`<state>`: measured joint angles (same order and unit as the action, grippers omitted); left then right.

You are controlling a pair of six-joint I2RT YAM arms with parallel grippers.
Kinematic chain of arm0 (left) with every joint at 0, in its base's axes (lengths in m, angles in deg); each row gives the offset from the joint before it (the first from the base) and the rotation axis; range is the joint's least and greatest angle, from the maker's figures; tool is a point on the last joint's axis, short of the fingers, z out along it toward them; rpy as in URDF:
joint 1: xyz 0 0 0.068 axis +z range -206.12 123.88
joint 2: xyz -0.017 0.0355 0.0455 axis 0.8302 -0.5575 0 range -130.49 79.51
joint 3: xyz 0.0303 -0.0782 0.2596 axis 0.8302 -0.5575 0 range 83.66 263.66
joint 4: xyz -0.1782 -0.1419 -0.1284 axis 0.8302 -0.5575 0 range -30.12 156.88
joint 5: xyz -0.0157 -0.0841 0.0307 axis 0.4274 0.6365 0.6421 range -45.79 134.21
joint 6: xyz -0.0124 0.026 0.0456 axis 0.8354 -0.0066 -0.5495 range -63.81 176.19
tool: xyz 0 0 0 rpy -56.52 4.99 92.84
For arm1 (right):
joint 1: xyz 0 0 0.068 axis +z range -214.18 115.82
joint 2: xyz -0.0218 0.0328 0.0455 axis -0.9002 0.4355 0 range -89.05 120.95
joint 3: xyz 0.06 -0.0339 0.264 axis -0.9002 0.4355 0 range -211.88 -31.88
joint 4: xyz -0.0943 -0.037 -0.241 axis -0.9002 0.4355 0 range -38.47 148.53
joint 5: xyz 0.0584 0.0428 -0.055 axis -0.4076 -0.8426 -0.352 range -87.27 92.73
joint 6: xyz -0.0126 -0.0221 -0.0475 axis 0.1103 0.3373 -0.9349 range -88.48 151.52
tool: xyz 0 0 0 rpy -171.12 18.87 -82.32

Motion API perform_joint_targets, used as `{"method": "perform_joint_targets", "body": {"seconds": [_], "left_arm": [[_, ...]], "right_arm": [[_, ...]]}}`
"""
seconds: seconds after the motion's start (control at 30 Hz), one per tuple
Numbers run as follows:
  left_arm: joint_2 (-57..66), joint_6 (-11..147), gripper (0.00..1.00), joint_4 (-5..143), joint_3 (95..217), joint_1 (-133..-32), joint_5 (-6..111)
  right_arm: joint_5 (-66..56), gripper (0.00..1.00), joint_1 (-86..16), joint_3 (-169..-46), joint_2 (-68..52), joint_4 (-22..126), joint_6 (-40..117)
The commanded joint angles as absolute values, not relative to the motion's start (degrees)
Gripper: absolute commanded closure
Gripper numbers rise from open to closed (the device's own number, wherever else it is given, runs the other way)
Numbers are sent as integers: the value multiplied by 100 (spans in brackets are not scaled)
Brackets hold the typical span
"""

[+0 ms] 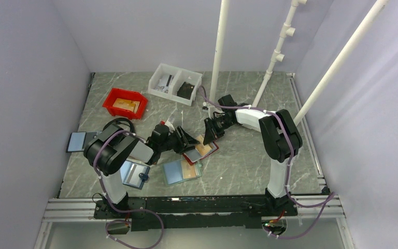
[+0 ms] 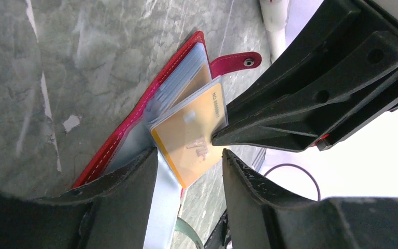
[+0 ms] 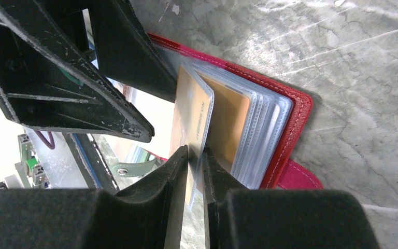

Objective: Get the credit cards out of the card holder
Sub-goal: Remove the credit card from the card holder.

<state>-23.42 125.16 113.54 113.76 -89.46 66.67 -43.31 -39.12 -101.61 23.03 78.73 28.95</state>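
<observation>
where the holder lies: red-edged folding card holder (image 1: pixel 201 150), open on grey marbled table (image 1: pixel 249 155) between both grippers
right gripper (image 3: pixel 196 153): fingers pinching tan-orange credit card (image 3: pixel 192 114) in its clear sleeve
left gripper (image 2: pixel 189 153): fingers spread, straddling that card

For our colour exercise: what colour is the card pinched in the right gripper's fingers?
Tan-orange; the credit card shows best in the left wrist view.
</observation>
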Motion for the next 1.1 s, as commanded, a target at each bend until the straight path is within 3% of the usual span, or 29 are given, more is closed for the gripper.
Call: {"method": "perform_joint_targets", "body": {"seconds": [0.0, 0.2, 0.5, 1.07], "left_arm": [[-2548, 13002, 47, 12213, 11200, -8934, 6544], [-2647, 13102, 51, 12453, 11215, -8934, 6488], [-2604, 12821, 67, 12233, 11292, -8934, 6442], [-2513, 12150, 66, 11339, 11692, -8926, 6754]], "right_arm": [[-4426, 81, -3870, -10324, 2398, 8018, 2814], [-4425, 79, -3865, -10357, 2476, 8083, 2778], [-4449, 78, -3861, -10404, 2547, 8176, 2736], [-4351, 74, -3955, -10456, 2418, 8291, 2565]]}}
